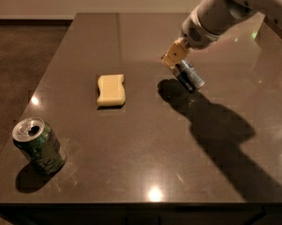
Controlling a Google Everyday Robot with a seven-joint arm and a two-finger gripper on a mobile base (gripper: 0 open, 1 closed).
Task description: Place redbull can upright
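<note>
Gripper above the table, right rear. Fingers pinch the upper end of the tilted redbull can, which is apparently clear of the surface.

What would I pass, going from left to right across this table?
The green can → yellow sponge → redbull can, which hangs tilted above the table at the right, with the gripper shut on its upper end.
</note>
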